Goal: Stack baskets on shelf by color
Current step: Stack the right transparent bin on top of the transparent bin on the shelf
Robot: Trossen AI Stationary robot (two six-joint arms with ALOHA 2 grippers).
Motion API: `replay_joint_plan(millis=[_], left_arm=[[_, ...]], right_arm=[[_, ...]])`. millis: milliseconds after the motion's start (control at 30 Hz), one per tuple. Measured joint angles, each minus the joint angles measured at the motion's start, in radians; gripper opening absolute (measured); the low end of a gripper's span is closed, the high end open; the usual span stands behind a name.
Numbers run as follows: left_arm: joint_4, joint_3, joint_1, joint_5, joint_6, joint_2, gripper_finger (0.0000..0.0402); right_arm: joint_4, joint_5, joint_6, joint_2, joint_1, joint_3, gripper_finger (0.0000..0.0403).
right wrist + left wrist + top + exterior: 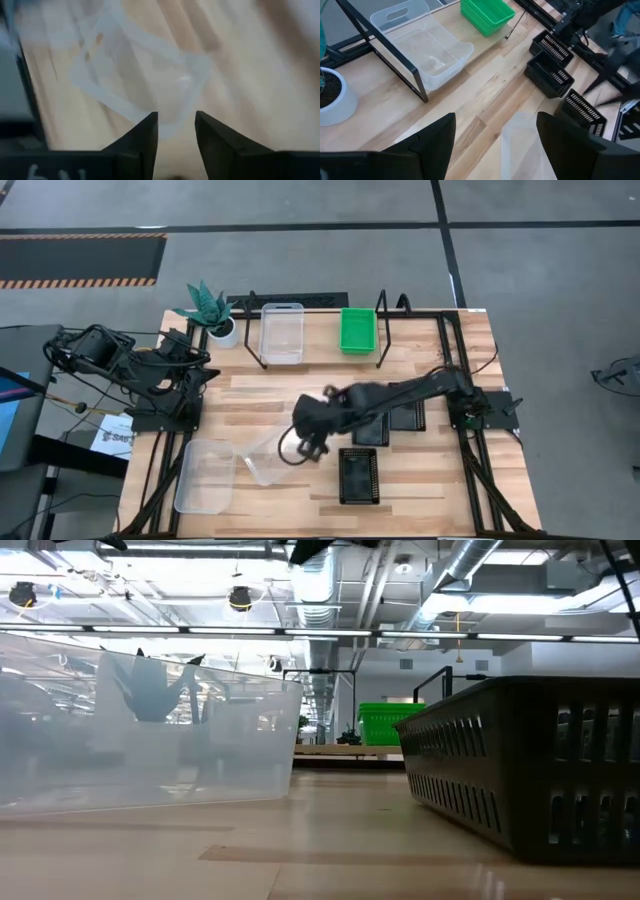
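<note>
A clear basket [264,460] sits askew on the table just left of centre, and my right gripper [309,442] is opening above it. A second clear basket [205,476] lies flat at the near left. Three black baskets [360,476], [372,431], [408,416] rest on the table to the right. On the shelf [322,345] at the far side stand another clear basket [281,332] and a green basket [357,329]. My left gripper [495,120] is open, waiting at the table's left near the plant. My right gripper is above the clear basket, with nothing between the two fingers [150,131]. It comes slanting from above and from the table's right. Both ends of the basket rest on the table.
A potted teal plant [210,308] stands at the shelf's left end. The shelf's black wire legs [415,75] rise in front of the clear basket there. Bare wood [270,395] lies between the shelf and the table's baskets. Black frame rails run along both table sides.
</note>
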Motion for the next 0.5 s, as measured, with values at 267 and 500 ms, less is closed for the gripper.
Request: replay_joint_plan(millis=[267, 500], left_arm=[[-0.001, 0.0, 0.0, 0.0, 0.02, 0.0, 0.0265], [0.0, 0.0, 0.0, -0.055, -0.029, 0.0, 0.0265]], right_arm=[[-0.01, -0.026, -1.062, -0.021, -0.003, -0.002, 0.0176], [-0.098, -0.085, -1.586, 0.111, -0.064, -0.004, 0.0207]])
